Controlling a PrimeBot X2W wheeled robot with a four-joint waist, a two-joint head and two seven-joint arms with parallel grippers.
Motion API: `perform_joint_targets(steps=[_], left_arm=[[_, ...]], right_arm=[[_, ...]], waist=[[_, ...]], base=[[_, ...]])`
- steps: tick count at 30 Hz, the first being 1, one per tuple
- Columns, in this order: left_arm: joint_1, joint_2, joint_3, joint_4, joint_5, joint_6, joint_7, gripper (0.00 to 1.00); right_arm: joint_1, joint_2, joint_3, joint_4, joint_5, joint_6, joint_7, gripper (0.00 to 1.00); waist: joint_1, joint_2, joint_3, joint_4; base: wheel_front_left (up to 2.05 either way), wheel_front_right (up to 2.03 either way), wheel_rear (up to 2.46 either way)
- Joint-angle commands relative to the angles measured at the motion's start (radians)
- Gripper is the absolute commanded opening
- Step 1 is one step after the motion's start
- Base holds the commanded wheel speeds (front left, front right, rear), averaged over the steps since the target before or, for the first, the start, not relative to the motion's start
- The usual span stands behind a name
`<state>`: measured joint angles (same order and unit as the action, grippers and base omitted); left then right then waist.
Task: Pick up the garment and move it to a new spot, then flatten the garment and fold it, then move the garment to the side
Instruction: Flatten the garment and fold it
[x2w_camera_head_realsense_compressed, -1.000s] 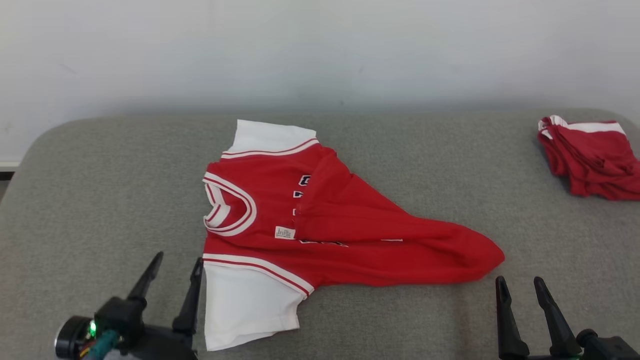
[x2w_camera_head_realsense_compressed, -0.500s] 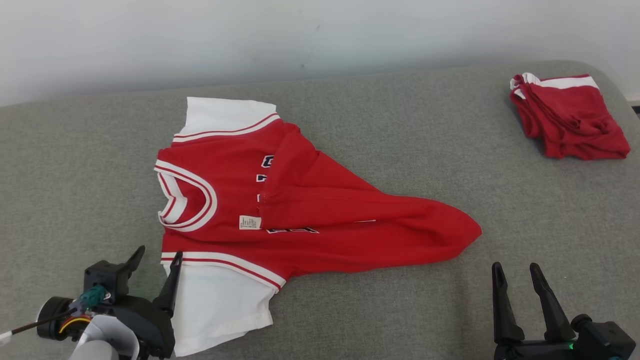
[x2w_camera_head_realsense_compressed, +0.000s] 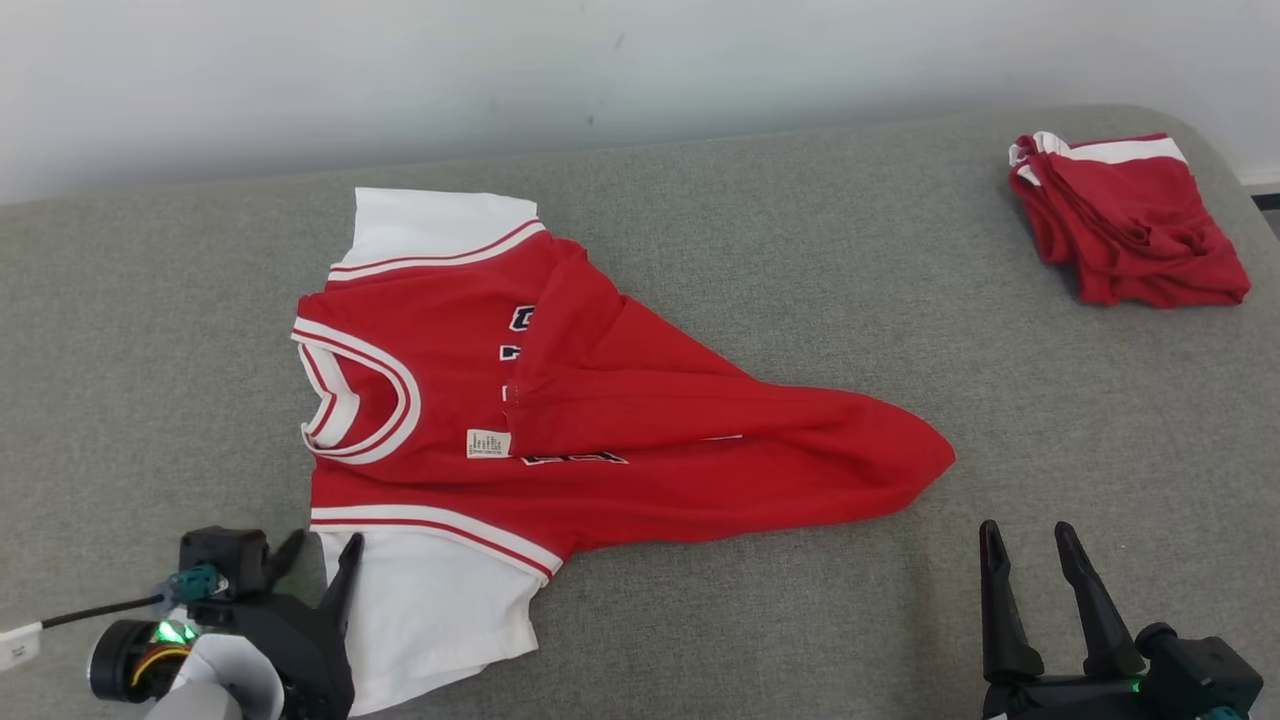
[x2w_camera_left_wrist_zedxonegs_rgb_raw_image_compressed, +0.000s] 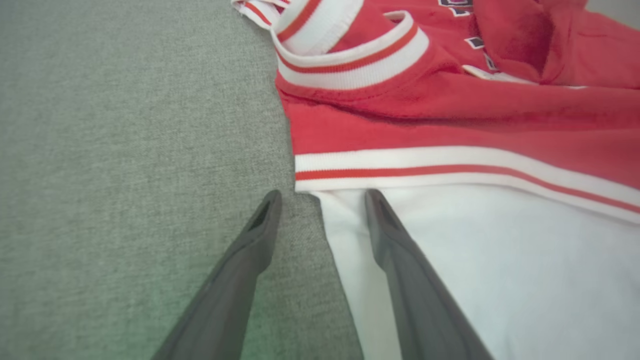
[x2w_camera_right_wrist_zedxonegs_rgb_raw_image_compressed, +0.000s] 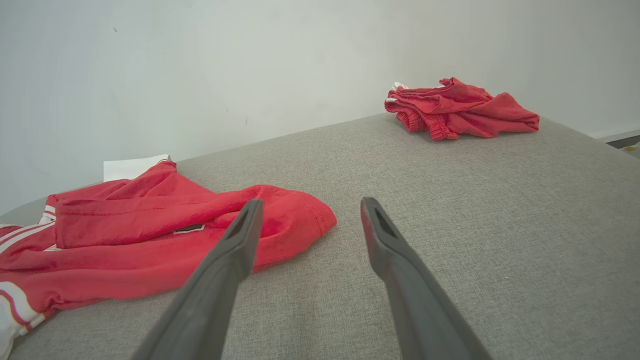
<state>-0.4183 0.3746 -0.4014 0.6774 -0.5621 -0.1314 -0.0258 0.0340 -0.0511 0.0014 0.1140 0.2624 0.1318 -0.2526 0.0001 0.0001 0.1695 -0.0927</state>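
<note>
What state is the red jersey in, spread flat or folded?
Neither: the jersey is partly folded. Its hem end is flipped over the chest lettering and bunched to a point; near sleeve and far sleeve lie flat.

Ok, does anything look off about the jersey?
Yes. The jersey isn't flat: its lower part is flipped up over the chest, hiding most of the lettering, and it bunches to a point on the right.

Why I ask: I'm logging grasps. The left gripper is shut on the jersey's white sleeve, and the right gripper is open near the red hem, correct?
The left gripper is open, not shut: the left wrist view shows its fingers apart, straddling the edge of the white sleeve. The right gripper is open near the red hem, as stated.
</note>
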Motion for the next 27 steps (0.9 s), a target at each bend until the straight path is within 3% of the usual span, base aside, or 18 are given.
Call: perform_joint_targets(steps=[1, 2, 3, 8, 17, 27], left_arm=[[-0.001, -0.007, -0.01, 0.008, -0.01, 0.002, 0.001, 0.49], [-0.003, -0.004, -0.018, 0.014, -0.019, 0.002, -0.002, 0.4], [-0.004, -0.004, -0.026, 0.018, -0.03, 0.002, -0.004, 0.0], [-0.016, -0.008, -0.075, 0.036, -0.042, 0.002, -0.033, 0.0], [0.024, -0.016, -0.071, 0.035, -0.045, 0.022, -0.126, 0.0], [0.184, 0.012, -0.053, -0.119, -0.067, 0.107, -0.143, 0.0]], right_arm=[[-0.005, 0.001, 0.0, 0.002, -0.005, -0.003, -0.004, 1.0], [-0.004, 0.001, 0.002, 0.003, -0.006, -0.003, -0.004, 1.0], [-0.002, 0.001, 0.002, 0.003, -0.008, -0.003, -0.003, 1.0], [0.012, 0.001, -0.005, -0.005, -0.017, -0.003, 0.005, 1.0], [0.05, 0.001, -0.011, -0.005, -0.007, -0.003, 0.013, 1.0], [0.081, 0.001, -0.032, -0.01, 0.001, -0.003, 0.021, 1.0]], waist=[[-0.0001, -0.0001, -0.005, 0.001], [-0.0001, -0.0001, -0.008, 0.002], [-0.0001, -0.0001, -0.011, 0.003], [-0.0001, -0.0001, -0.035, 0.022], [-0.0001, -0.0001, -0.103, 0.099], [-0.0001, -0.0001, -0.133, 0.166]], base=[[0.0, 0.0, 0.0], [0.0, 0.0, 0.0], [0.0, 0.0, 0.0], [0.0, 0.0, 0.0], [0.0, 0.0, 0.0], [0.0, 0.0, 0.0]])
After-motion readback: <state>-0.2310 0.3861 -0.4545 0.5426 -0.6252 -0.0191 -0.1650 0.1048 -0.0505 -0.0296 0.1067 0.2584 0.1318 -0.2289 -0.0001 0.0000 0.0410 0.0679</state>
